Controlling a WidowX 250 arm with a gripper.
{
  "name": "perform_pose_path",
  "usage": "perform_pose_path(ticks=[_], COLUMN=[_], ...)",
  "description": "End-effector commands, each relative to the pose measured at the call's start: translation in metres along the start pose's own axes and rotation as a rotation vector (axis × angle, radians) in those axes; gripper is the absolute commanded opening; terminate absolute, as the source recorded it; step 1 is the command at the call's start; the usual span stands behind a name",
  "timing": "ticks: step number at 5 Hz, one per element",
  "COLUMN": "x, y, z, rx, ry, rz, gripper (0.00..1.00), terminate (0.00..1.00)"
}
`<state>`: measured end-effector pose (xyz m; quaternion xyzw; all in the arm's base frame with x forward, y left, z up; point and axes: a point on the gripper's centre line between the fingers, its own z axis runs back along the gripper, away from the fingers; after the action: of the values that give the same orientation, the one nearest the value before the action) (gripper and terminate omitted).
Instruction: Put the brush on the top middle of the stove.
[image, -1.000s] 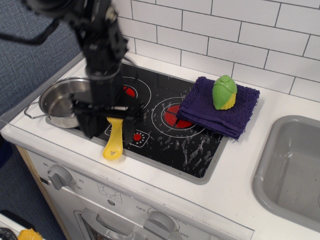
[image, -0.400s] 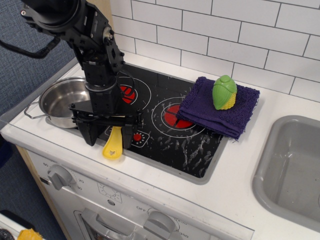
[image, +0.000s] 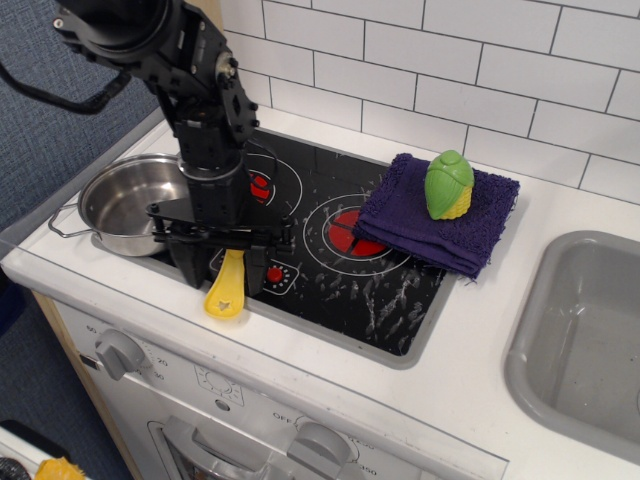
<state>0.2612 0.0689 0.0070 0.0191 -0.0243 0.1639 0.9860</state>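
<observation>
The yellow brush (image: 226, 289) lies at the front left of the black stove (image: 390, 295), its handle pointing over the front rim. Its bristle end is hidden under my gripper. My gripper (image: 222, 270) is down over the brush and open, with one finger (image: 188, 266) left of the handle and the other finger (image: 256, 272) right of it. Neither finger clearly touches the handle. The back middle of the stove, between the two red ring burners, shows as bare black glass.
A steel pot (image: 118, 205) sits on the left end of the stove, close to my arm. A purple cloth (image: 445, 228) covers the stove's back right corner, with a green-and-yellow corn toy (image: 448, 185) on it. A grey sink (image: 590, 340) is at the right.
My gripper has come down over the brush and shifted slightly right. Its fingers have drawn closer together around the handle. The brush has barely moved.
</observation>
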Motion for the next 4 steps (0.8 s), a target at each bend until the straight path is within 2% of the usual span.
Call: perform_pose_path(ticks=[1, 2, 3, 4], x=[-0.005, -0.001, 0.024, 0.048], y=[-0.011, -0.016, -0.029, -0.046], z=[0.003, 0.027, 0.066, 0.075], rx=[0.007, -0.007, -0.036, -0.066], ry=[-0.018, -0.042, -0.139, -0.17], rz=[-0.019, -0.044, -0.086, -0.125], gripper=[0.0, 0.0, 0.0, 0.0], terminate=[0.0, 0.0, 0.0, 0.0])
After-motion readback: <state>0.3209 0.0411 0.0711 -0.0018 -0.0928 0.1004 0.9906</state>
